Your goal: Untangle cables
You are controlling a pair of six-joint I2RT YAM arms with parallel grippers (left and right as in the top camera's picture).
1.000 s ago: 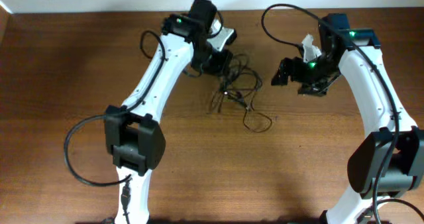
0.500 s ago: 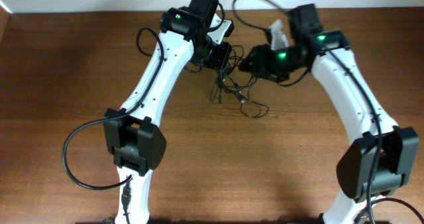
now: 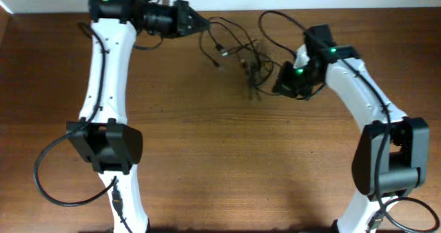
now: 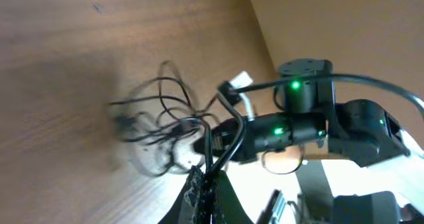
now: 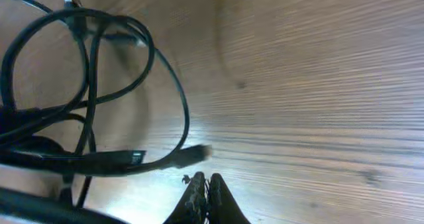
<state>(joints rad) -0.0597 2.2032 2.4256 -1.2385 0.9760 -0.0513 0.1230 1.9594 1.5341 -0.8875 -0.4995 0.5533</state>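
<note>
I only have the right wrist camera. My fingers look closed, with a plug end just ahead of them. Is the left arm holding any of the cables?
Observer: Yes. In the overhead view the left fingers are shut on several strands of the cables, well off to the tangle's left near the far edge of the table.
Operator: Are those strands pulled straight?
Observer: No, they arc loosely across to the tangle.
Operator: Where do my fingers sit relative to the tangle?
Observer: The right fingers are right at its right edge.
</note>
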